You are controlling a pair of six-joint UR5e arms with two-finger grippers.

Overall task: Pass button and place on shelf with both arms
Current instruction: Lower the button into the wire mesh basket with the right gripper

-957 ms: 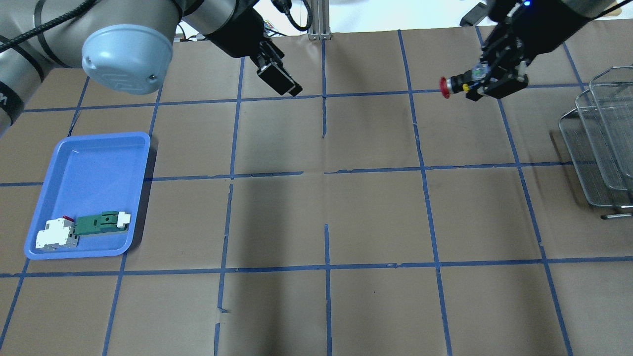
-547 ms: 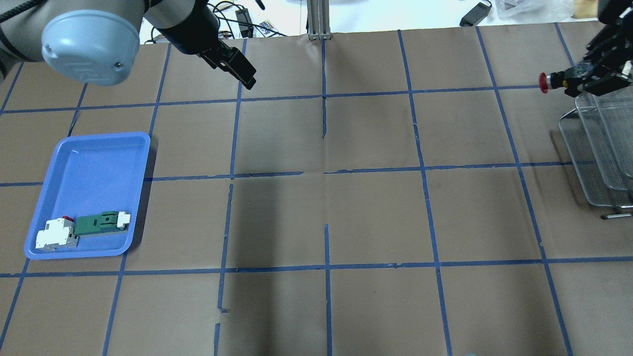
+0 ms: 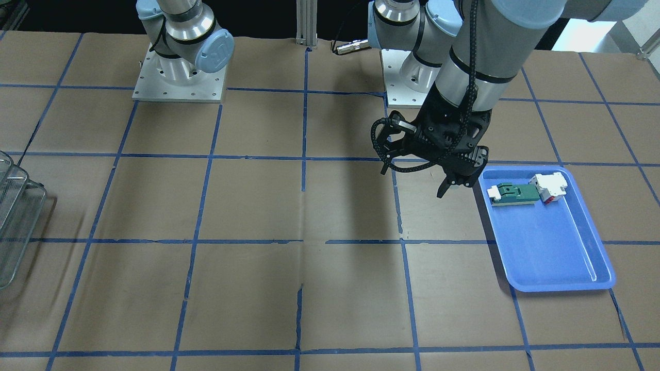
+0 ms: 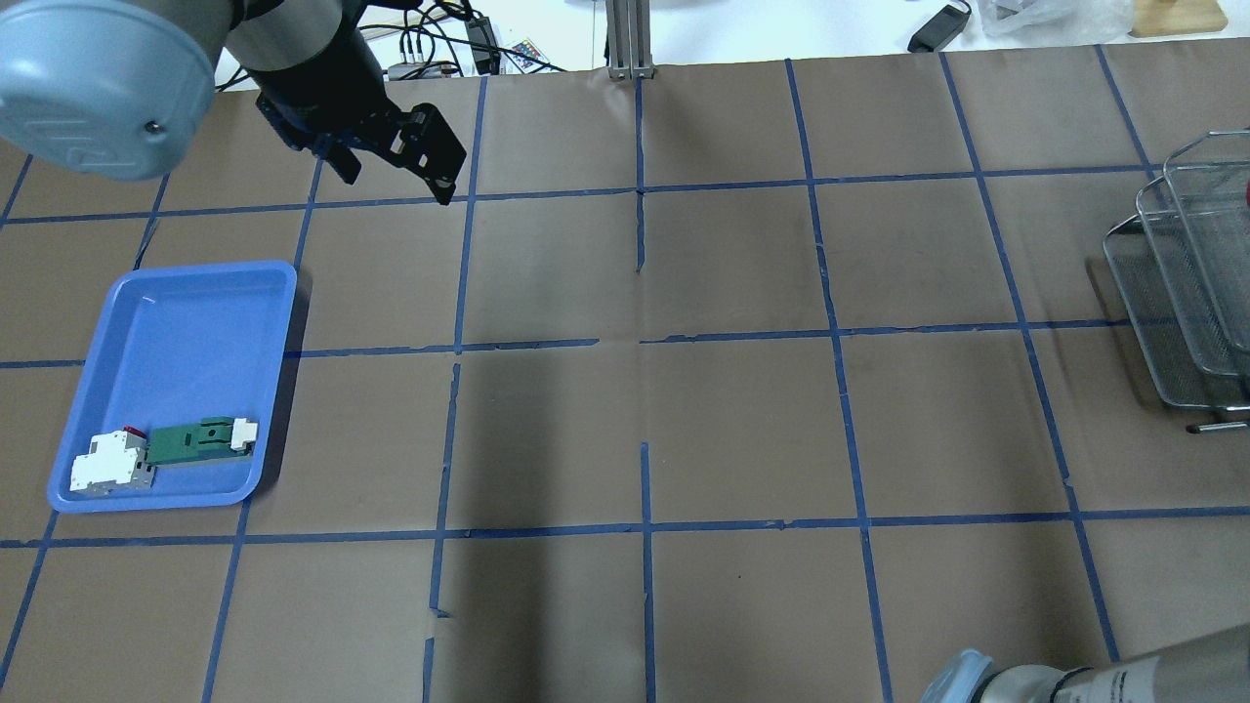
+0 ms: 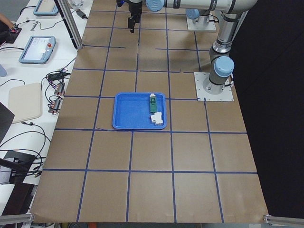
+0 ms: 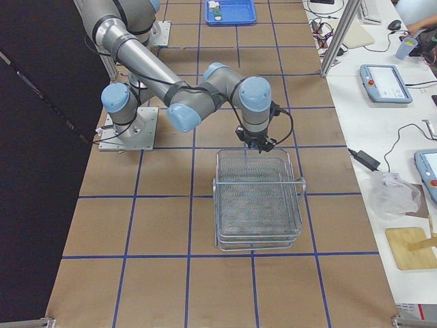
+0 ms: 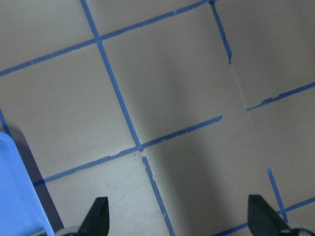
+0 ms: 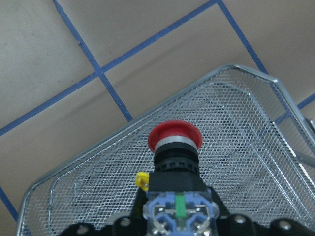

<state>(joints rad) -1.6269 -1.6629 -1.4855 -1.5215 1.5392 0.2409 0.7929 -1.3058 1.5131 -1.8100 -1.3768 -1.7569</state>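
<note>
On the brown, blue-taped table (image 4: 742, 430), you'll see the left pincer (image 7: 179, 219) spread wide and empty above bare paper, near the blue tray (image 4: 195, 322). The right pincer (image 8: 179, 223) is clamped on the rear block of the button (image 8: 174, 142), holding its red cap over the mesh of the wire shelf (image 8: 261, 142).

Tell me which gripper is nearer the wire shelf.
Right. The right gripper holds the button just above the wire shelf, over its mesh basket. The left gripper hangs open far off, near the blue tray.
</note>
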